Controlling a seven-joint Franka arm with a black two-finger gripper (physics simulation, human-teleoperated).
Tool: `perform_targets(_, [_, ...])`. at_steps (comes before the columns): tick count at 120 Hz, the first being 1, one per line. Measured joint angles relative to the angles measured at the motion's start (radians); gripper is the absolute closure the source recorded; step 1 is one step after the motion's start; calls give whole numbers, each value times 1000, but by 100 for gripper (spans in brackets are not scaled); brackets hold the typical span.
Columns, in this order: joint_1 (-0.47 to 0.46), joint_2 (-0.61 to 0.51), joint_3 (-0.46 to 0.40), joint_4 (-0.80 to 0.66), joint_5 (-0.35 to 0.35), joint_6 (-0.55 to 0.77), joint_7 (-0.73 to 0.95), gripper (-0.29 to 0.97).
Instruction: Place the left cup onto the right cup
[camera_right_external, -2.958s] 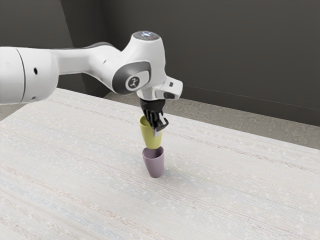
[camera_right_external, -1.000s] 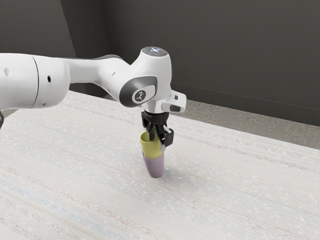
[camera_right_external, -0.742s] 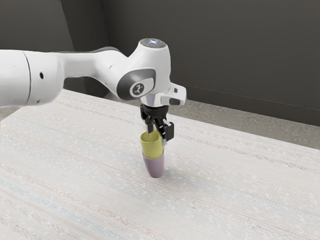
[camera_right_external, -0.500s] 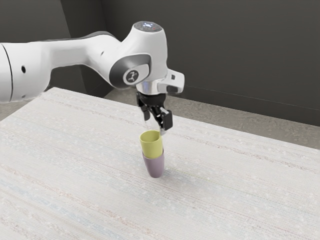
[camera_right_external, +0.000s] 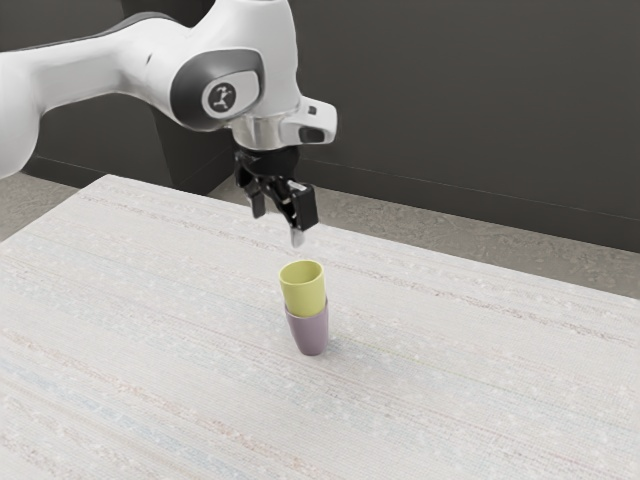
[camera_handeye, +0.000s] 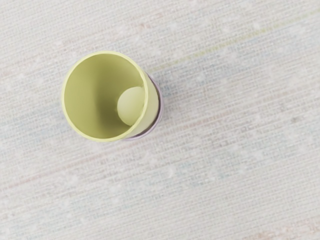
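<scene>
1. The gripper (camera_right_external: 281, 214) hung in the air above the cups and a little toward the exterior view's left of them, touching neither.
2. Its black fingers (camera_right_external: 306, 207) pointed down at the table and stood apart with nothing between them. How wide the gap was is hard to judge from this side angle.
3. The yellow-green cup (camera_right_external: 303, 285) sat upright, mouth up, nested in the purple cup (camera_right_external: 309, 336). Its lower part was hidden inside the purple one and its upper part rose above the purple rim.
4. The purple cup stood upright on the table (camera_right_external: 500, 390), near the middle of the surface.
5. The stack looked straight rather than tilted in the exterior view.
6. The wrist view looked almost straight down into the yellow-green cup (camera_handeye: 107, 95). Its round rim and its pale inner bottom were both plain to see.
7. A thin sliver of the purple cup (camera_handeye: 159, 102) peeped out past one side of the yellow-green rim there.
8. Around the stack in the wrist view lay the pale, woven-looking tabletop (camera_handeye: 240, 150), streaked with faint coloured lines.
9. The white arm (camera_right_external: 120, 60) entered from the exterior view's upper left and bent down at the wrist to the gripper.
10. Behind the table stood a dark wall (camera_right_external: 480, 90), with a strip of grey speckled floor (camera_right_external: 520, 240) between the wall and the table's far edge.
</scene>
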Motion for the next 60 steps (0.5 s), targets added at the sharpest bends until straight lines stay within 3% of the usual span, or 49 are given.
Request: perform_targets(60, [-4,-4,59,14,-53,-72,-4,0])
